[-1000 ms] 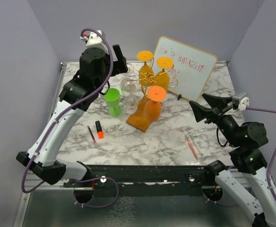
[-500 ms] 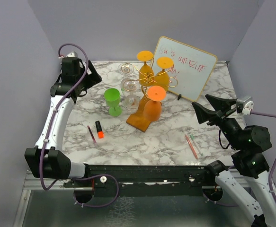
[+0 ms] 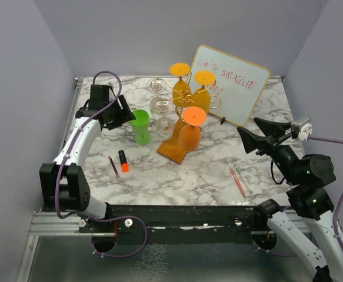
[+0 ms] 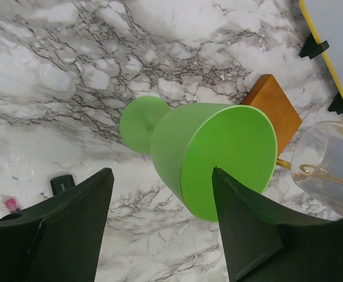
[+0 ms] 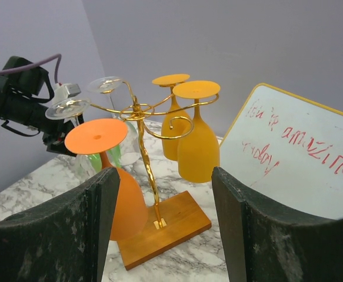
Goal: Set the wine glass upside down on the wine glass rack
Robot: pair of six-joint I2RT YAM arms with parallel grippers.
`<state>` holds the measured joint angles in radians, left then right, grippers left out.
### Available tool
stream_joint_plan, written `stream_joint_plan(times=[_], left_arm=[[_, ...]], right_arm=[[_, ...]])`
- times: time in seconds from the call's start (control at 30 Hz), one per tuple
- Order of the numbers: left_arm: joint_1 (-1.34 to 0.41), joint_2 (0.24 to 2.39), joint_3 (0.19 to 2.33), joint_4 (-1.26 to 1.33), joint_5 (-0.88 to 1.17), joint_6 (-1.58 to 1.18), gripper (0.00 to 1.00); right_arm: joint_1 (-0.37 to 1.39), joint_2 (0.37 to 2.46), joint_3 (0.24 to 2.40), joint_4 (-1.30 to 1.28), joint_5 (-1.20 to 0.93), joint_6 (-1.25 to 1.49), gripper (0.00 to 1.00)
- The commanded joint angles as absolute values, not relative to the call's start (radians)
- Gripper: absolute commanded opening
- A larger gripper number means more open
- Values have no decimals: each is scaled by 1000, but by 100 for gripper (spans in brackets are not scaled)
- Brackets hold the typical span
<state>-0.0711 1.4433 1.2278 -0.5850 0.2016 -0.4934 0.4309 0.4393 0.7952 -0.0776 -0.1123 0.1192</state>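
Note:
The green wine glass (image 3: 140, 125) stands upright on the marble table, left of the wine glass rack (image 3: 180, 98), a gold wire stand on an orange-brown wooden base (image 3: 172, 150). Three orange glasses and two clear ones hang upside down on it. My left gripper (image 3: 122, 113) is open and empty, just left of the green glass. In the left wrist view the glass (image 4: 212, 155) lies just beyond my open gripper (image 4: 159, 176), its rim by the right fingertip. My right gripper (image 3: 255, 136) is open and empty, right of the rack (image 5: 145, 138).
A yellow-framed whiteboard (image 3: 231, 84) leans behind and right of the rack. An orange marker (image 3: 123, 160) and a dark red pen (image 3: 113, 167) lie front left. Two pens (image 3: 239, 180) lie front right. The grey enclosure walls stand close on both sides.
My left arm swung from high beside the rack out to the left, then came down with its open gripper next to the green glass. The right arm barely moved.

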Motion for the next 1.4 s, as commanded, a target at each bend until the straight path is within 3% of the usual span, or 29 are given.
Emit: stream_joint_plan(times=[0.0, 0.07, 0.27, 0.43, 1.0, 1.37], left_arm=[[-67, 1509, 1223, -563, 286, -461, 68], [-67, 1528, 1228, -563, 274, -455, 64], [-67, 1545, 1272, -621, 171, -411, 36], [-68, 1533, 1366, -714, 51, -336, 0], [-68, 1313, 1593, -780, -107, -367, 0], [-68, 1192, 1796, -772, 65, -444, 0]], right_arm=[[433, 437, 781, -93, -88, 113, 69], [433, 438, 776, -93, -93, 116, 69], [433, 441, 774, -93, -87, 112, 69], [432, 448, 782, -99, -93, 103, 69], [432, 482, 789, -87, -98, 137, 70], [432, 563, 788, -57, -145, 314, 72]])
